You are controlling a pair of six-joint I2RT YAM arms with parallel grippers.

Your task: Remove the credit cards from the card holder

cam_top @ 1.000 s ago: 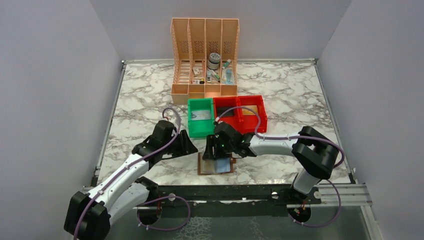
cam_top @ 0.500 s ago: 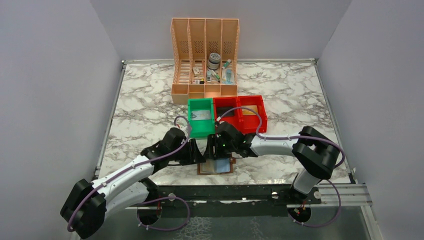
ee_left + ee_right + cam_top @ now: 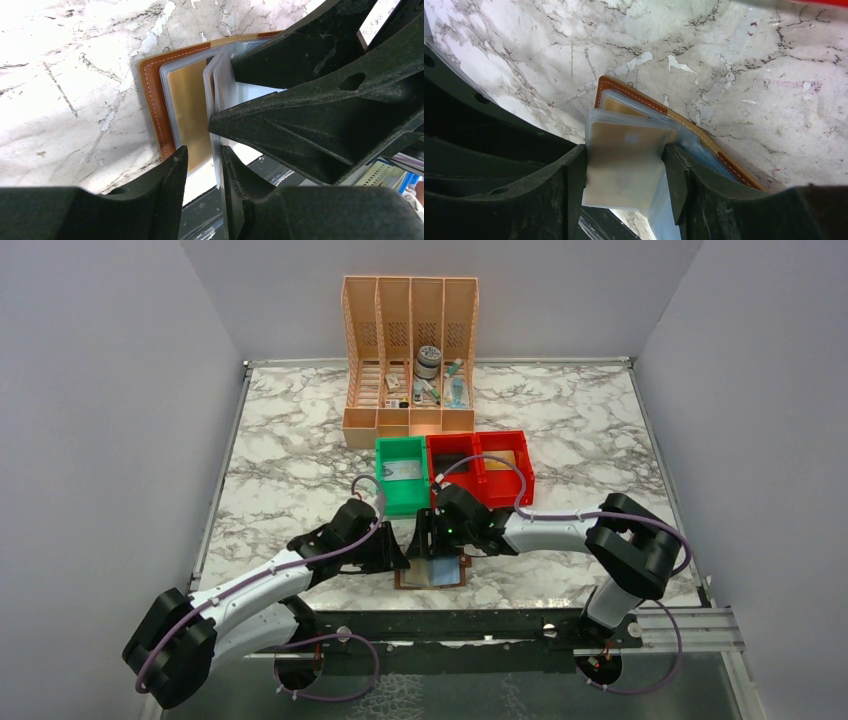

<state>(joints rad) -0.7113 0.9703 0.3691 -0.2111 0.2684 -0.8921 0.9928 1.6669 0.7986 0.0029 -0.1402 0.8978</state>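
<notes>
- brown leather-like bifold card holder (image 3: 151, 100) lies open and flat on the white-and-grey marble table (image 3: 290, 460), near the front edge, between the two arms.
- clear plastic sleeves are bound into its fold. some lie flat, some stand up off it.
- right gripper (image 3: 624, 150): the two black fingers are pressed against opposite side edges of one clear plastic sleeve (image 3: 634, 119), which is raised above the holder. it is clamped. a tan credit card (image 3: 624, 175) sits inside that sleeve.
- left gripper (image 3: 204, 152): low at the holder's side, reaching in towards the right gripper's fingers. its fingers stand narrowly apart, one on each side of the lower edge of an upright sleeve. one finger touches the sleeve, and a slit of light shows at the other, so it is not pinched.
- gold credit card (image 3: 187, 110) is in a flat sleeve on the half of the holder nearer the left arm, just beside the left fingers.
- pale bluish pages (image 3: 704, 152) lie under the right gripper's finger. cannot tell what cards they hold.
- behind the holder: a green plastic bin (image 3: 385, 490) and a red plastic bin (image 3: 520, 485) sit side by side, the green one just beyond the grippers.
- further back, by the far edge, stands a peach perforated file organiser (image 3: 360, 425) with small items in its compartments, too small to name.
</notes>
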